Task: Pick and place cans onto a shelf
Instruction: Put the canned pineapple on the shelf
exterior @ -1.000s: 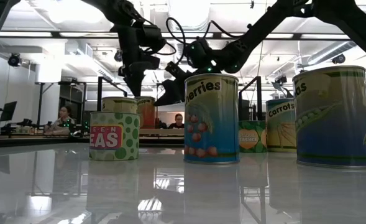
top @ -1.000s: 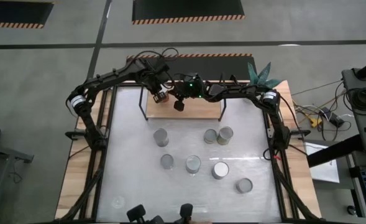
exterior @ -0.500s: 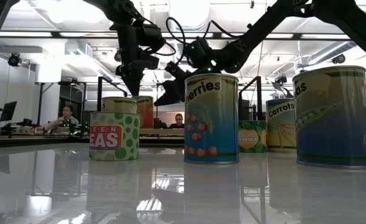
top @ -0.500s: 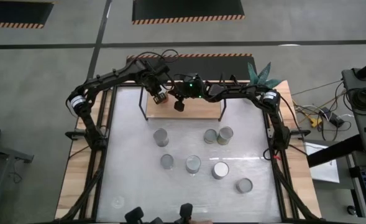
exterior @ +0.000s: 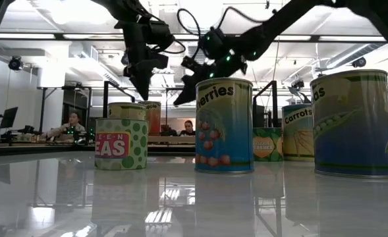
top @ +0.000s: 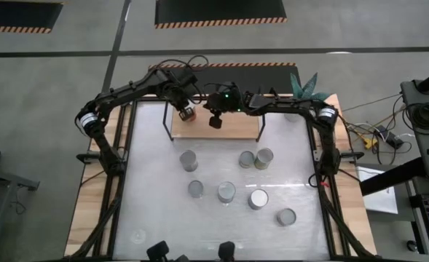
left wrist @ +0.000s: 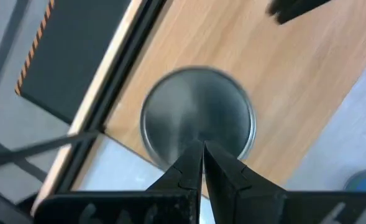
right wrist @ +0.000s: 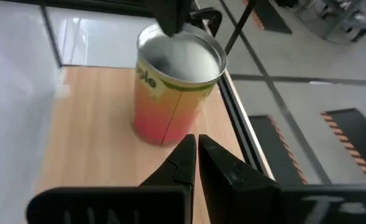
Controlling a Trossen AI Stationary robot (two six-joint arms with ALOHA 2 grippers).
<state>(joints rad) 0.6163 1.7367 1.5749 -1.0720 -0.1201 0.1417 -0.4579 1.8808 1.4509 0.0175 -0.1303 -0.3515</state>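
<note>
One can point(top: 187, 114) with an orange-red label point(right wrist: 170, 115) and a silvery lid point(left wrist: 198, 115) stands upright on its base at the left end of the wooden shelf point(top: 232, 125). My left gripper point(left wrist: 202, 146) is shut and points steeply down, right over that lid. My right gripper point(right wrist: 192, 142) is shut and hangs above the shelf board point(right wrist: 96, 149), a little to the can's right and clear of it. Several more cans point(top: 226, 192) stand on the white tabletop. My left gripper has its shut fingertips point(right wrist: 170, 25) at the lid's near left part, coming from above. Whether they touch the lid or hang just over it, I cannot tell. The can stands upright on the shelf board.
The shelf's black rods point(top: 172, 124) frame the board at the table's far edge. The loose cans stand in a cluster in the middle of the table point(top: 258, 199), and free tabletop lies at the near left point(top: 148, 218). A green plant point(top: 307, 86) is at the far right corner.
My right gripper has risen above the shelf and drawn back from the can toward the table's right, tipping closer to level. It stays shut. The can has kept its place on the shelf.
</note>
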